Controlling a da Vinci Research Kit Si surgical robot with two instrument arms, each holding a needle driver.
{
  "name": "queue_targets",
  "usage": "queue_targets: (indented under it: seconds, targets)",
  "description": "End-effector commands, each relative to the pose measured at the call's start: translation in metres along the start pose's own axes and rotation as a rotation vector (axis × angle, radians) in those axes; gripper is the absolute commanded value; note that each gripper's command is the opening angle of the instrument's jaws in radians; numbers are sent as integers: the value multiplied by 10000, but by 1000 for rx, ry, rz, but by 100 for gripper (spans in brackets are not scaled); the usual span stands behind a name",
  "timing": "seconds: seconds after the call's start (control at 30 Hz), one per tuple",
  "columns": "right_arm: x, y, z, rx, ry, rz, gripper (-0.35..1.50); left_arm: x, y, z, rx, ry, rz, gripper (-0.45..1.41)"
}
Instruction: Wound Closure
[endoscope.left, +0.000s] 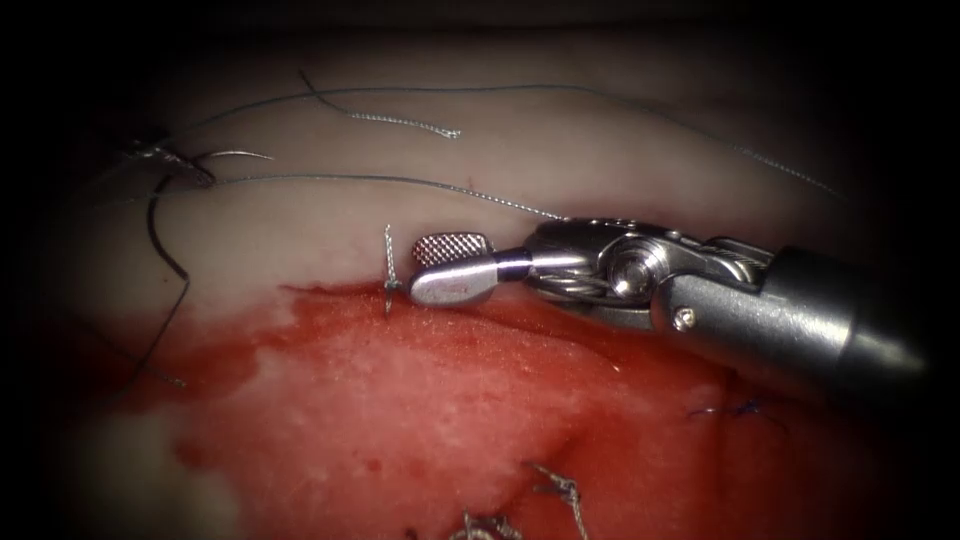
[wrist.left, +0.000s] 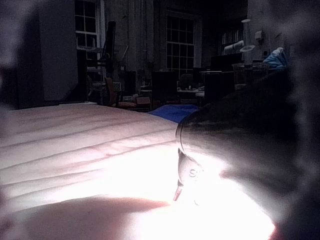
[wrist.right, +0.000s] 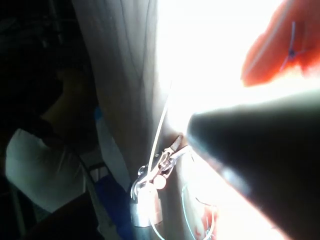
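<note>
Endoscope view, left to right: curved needle hangs from the left tool's jaws at upper left and its dark thread trails down over the pale tissue (endoscope.left: 300, 220). Near centre a short cut end (endoscope.left: 389, 270) stands upright at the edge of the red fluid (endoscope.left: 400, 400), w/ the right tool (endoscope.left: 440, 268) just beside it on its right, jaws parted, holding nothing; can't tell if a jaw touches the end. Grey thread (endoscope.left: 400, 182) runs from upper left across to the tool's wrist. More cut ends (endoscope.left: 560, 490) at bottom centre. Needle: in the left tool's jaws. Left tool: holding the needle
</note>
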Motion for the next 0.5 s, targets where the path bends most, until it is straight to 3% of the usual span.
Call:
queue_targets:
  seconds: [0.03, 0.33, 0.43, 0.5]
  targets:
    - [-16, 6, 4, -4, -6, -7, 140, 13, -2, -11, 4, 9, 1, 83]
    - [-15, 7, 6, -7, -3, -8, 140, 9, -7, 14, 39, -7, 12, 91]
    - [-15, 8, 6, -8, -2, -8, 140, 7, -8, 19, 36, -18, 14, 81]
    - [-15, 8, 6, -8, -2, -8, 140, 4, -8, 21, 33, -30, 15, 51]
